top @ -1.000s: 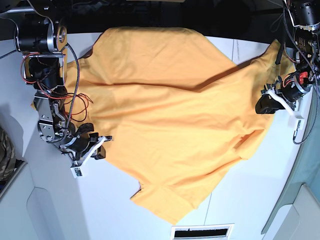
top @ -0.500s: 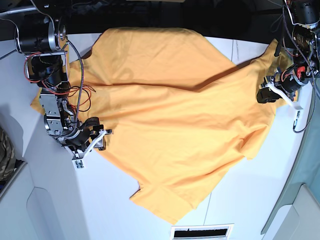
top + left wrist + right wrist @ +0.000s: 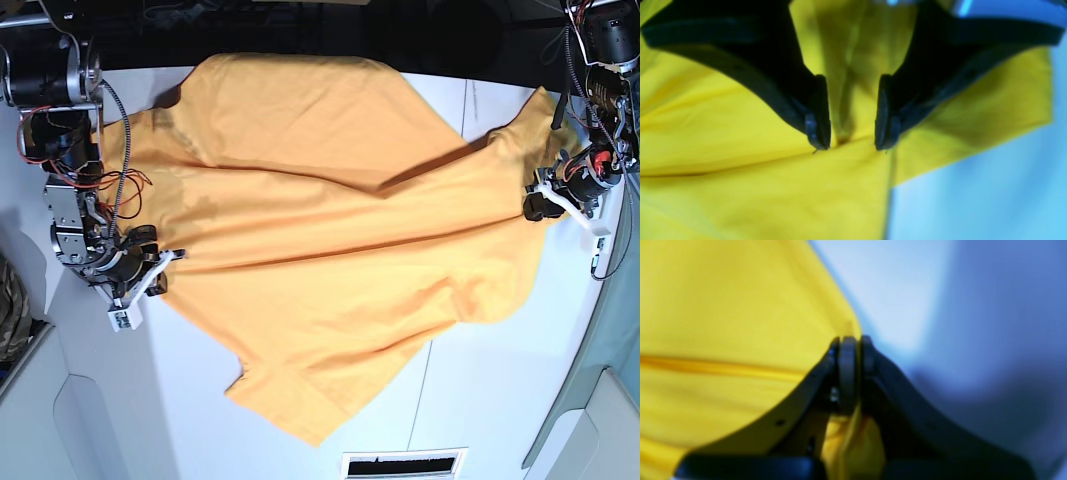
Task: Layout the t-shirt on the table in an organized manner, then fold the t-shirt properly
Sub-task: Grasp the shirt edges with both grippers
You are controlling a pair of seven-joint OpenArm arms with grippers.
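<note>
The orange-yellow t-shirt lies spread across the white table, pulled taut between both grippers. My right gripper is at the shirt's left edge in the base view. In the right wrist view it is shut on the hem of the t-shirt, with cloth bunched behind the jaws. My left gripper sits at the shirt's right edge. Its jaws stand part-way closed around a raised fold of the t-shirt, and creases converge between the tips.
Camouflage fabric hangs at the left border beside the table. A slotted vent sits at the table's near edge, and a thin dark seam runs across the top. Bare table shows beside the left gripper.
My right gripper opened, closed on the shirt's edge and drew it toward the base view's left, stretching the cloth. The left gripper stayed nearly in place.
</note>
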